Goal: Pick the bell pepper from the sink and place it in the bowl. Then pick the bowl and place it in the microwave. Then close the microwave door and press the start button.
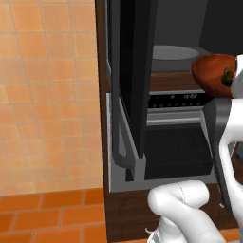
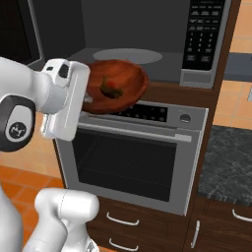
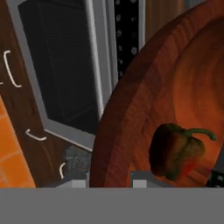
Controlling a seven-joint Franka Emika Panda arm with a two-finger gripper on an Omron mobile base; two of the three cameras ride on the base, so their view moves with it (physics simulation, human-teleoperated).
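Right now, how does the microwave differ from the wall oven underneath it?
The microwave stands with its door swung wide open, baring a round turntable; the wall oven below is shut. The microwave has a keypad strip down its right side; the oven's dark control band runs across its top. The oven's front is steel-framed with a dark window. Both are built into the same brown cabinet column.

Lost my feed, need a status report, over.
Gripper shut on bowl rim. Bell pepper inside bowl. Microwave open, bowl just outside it, path clear.
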